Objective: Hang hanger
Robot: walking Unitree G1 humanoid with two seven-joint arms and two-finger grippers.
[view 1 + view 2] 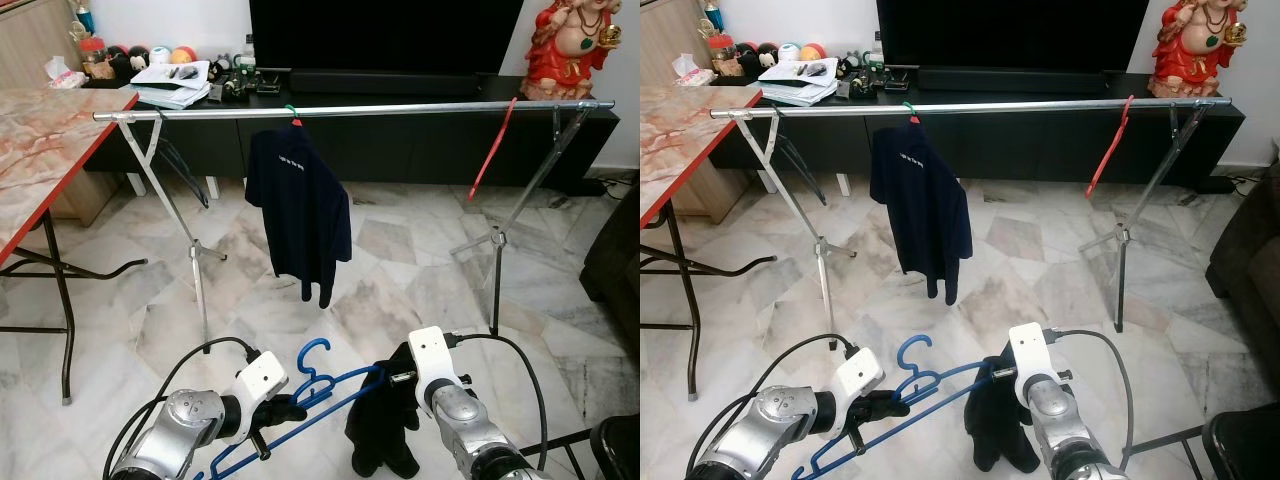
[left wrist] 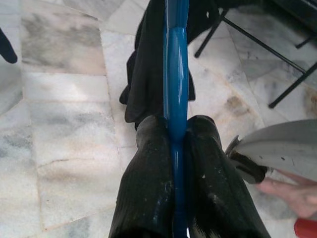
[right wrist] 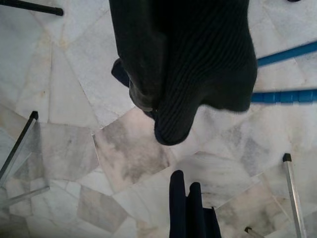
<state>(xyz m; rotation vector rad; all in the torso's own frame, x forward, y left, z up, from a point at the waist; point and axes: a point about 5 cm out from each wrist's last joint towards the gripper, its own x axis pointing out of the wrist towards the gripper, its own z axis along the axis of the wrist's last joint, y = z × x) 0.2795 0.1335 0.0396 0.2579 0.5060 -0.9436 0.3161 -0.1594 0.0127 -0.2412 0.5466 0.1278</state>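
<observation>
left gripper (image 1: 278,412) fingers clamped on the blue plastic hanger (image 1: 318,385); right gripper (image 1: 392,378) fingers (can't tell) by the black garment (image 1: 380,435). lift level, hook over the silver metal rail (image 1: 350,108).

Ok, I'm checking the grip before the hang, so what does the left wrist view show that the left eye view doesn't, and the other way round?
Left wrist view: a close look at the left claw, its fingers pressed shut on either side of the blue hanger bar. Left eye view: the metal rail ahead, with a navy shirt hanging on it and a red hanger further toward the robot's right. Both: the blue hanger, the black garment hanging by it, and the marble floor.
</observation>
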